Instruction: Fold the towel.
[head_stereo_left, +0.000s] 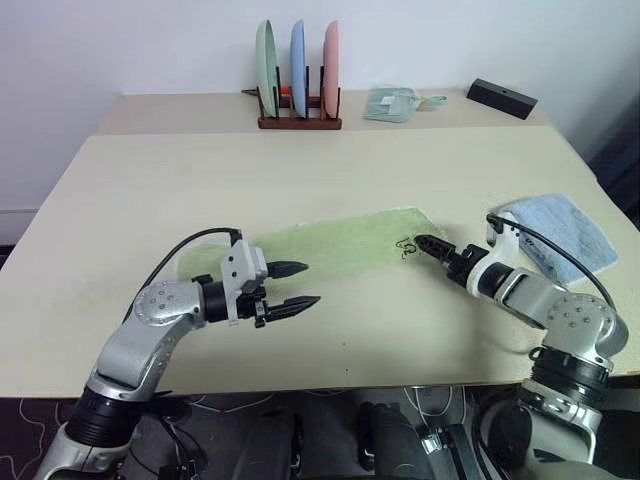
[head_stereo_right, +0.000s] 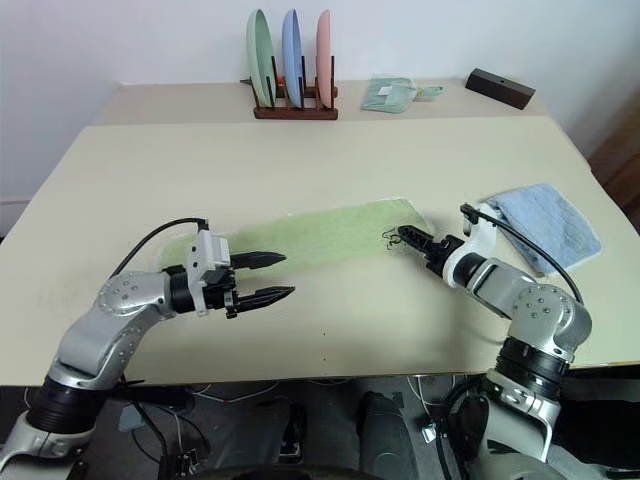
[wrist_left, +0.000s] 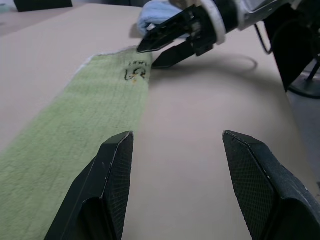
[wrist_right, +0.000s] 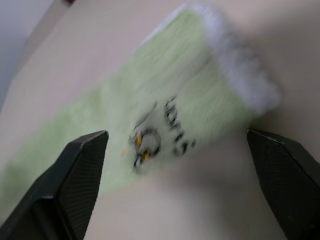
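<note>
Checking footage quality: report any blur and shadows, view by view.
Right wrist view: the towel and its printed mark are smeared by blur. Left wrist view: the right gripper casts a soft shadow on the table. Left eye view: even light, faint shadow under the left gripper.

— What are the arms made of, seen from where you stand?

— Silver-grey metal shells with rounded joints, dotted with small dark screws. Each ends in a black ribbed collar low down and a white block at the wrist.

— And the ends?

— The left gripper (head_stereo_left: 295, 285) carries two black tapered fingers (wrist_left: 107, 185), their inner faces cross-hatched. The right gripper (head_stereo_left: 428, 246) has the same black pointed pair, set in a black bracket behind a white ring.

— Any wiring?

— One black cable loops over each forearm, running from the wrist block back to the elbow shell.
</note>
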